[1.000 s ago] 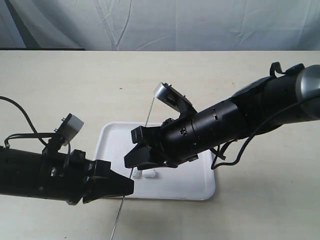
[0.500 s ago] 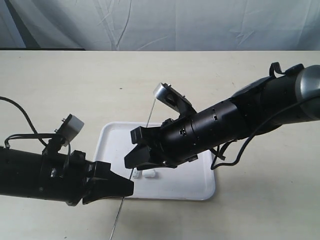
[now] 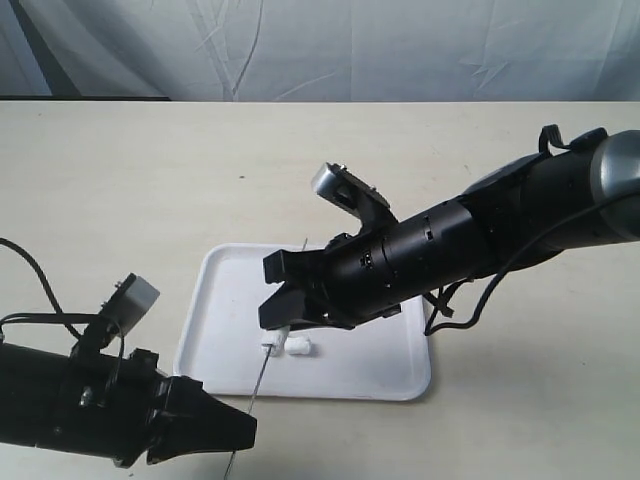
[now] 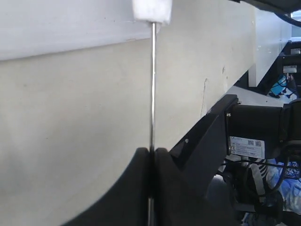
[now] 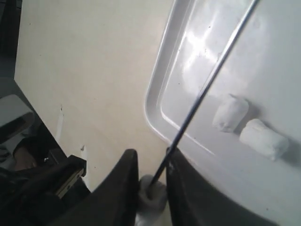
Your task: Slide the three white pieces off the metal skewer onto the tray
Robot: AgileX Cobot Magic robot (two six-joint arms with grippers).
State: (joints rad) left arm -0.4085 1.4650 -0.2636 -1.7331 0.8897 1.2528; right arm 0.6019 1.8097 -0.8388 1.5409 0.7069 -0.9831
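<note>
cream table (image 3: pixel 150 180) before a creased grey cloth backdrop (image 3: pixel 350 50); the white tray (image 3: pixel 215 330) lies near the front centre. the left gripper (image 4: pixel 152 153) sits low at the front left, off the tray, and is closed tight on the lower end of the metal skewer (image 4: pixel 153 84). the skewer slopes up over the tray's front rim and runs on beneath the right gripper (image 5: pixel 151 174). that gripper reaches in from the right, its jaws narrow and pinching one white piece (image 5: pixel 153 192) that is threaded on the rod, over the front part of the tray. two white pieces (image 5: pixel 229 113) lie loose on the tray floor, off the skewer. they lie side by side, just beside the rod's line. whether they touch each other cannot be told.
</note>
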